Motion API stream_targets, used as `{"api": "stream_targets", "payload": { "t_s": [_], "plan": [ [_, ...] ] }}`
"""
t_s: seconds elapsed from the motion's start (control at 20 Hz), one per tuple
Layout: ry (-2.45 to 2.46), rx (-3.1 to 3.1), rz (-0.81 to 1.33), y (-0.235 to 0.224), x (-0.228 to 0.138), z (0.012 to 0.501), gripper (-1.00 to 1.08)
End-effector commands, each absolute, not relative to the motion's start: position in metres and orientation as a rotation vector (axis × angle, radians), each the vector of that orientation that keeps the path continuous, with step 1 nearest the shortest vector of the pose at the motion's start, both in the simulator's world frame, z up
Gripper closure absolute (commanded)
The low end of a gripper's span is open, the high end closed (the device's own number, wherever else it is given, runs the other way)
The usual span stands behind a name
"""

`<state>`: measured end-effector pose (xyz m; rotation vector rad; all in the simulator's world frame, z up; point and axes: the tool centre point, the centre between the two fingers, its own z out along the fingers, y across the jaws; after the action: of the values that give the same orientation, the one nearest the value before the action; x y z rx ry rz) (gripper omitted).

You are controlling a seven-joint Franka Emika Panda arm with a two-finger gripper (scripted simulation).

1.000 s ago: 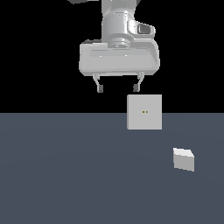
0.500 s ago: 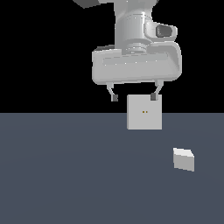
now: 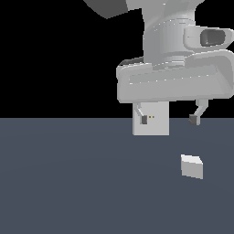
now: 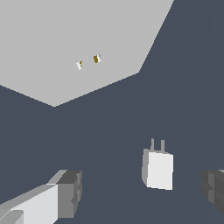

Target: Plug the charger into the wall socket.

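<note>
Beside the pale grey upright square slab of the wall socket point(image 3: 151, 119), toward the exterior view's right and nearer the camera, lay the small off-white boxy charger point(image 3: 191, 166). Above it hung the grey two-fingered gripper point(image 3: 169, 119), spread wide and empty.

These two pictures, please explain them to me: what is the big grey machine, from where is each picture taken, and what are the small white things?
These are simulator renders of a robot arm. The exterior view comes from a camera off the arm; the wrist view comes from a camera on the wrist, looking past the fingers. The gripper hangs open above the dark floor and holds nothing. The charger, a small off-white block with two prongs visible in the wrist view, lies on the floor. The wall socket, an upright pale slab with two small holes, stands behind it.
</note>
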<state>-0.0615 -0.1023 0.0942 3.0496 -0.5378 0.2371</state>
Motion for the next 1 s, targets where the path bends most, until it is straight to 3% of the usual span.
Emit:
{"api": "stream_targets", "payload": {
  "t_s": [0.0,0.95],
  "plan": [
    [-0.59,3.033,0.264,-0.112,-0.069,0.086,-0.92],
    [-0.71,2.99,0.321,-0.134,-0.088,0.059,-0.92]
  ]
}}
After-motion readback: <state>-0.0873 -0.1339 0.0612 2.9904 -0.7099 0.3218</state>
